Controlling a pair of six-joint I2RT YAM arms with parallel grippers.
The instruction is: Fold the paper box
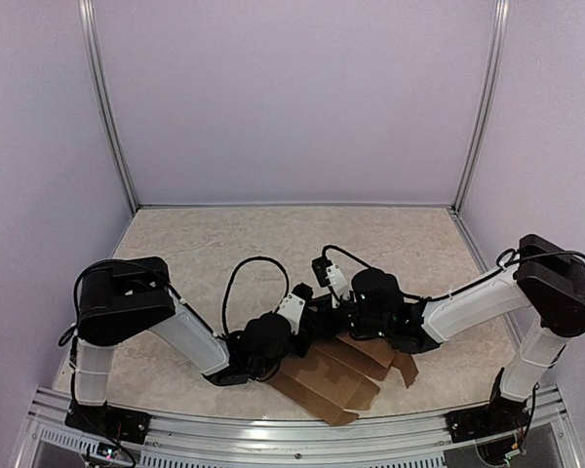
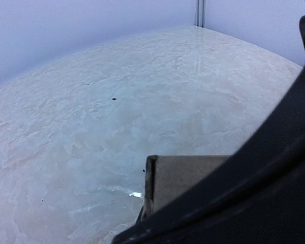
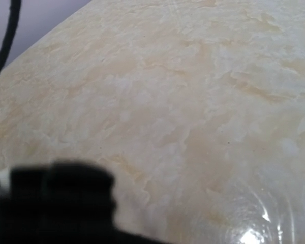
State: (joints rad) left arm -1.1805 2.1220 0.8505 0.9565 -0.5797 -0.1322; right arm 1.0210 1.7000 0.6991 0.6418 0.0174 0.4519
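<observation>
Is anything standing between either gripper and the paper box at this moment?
Nothing visible does. The left gripper and right gripper are both down at the paper box, meeting over its far edge. Their own wrists hide the fingertips from overhead, so contact cannot be confirmed.

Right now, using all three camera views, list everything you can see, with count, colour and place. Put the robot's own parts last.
paper box: one, brown cardboard, mostly flat, at the table's near edge beneath both grippers
table: one, beige marbled top, filling the enclosure floor
walls: three, pale lilac, at left, back and right
frame posts: two, silver, at the back corners
rail: one, silver, along the near edge
left arm: one, black and white, reaching in from near left
right arm: one, black and white, reaching in from near right
left gripper: one, black, over the box; opening unclear
right gripper: one, black, shut, over the box
</observation>
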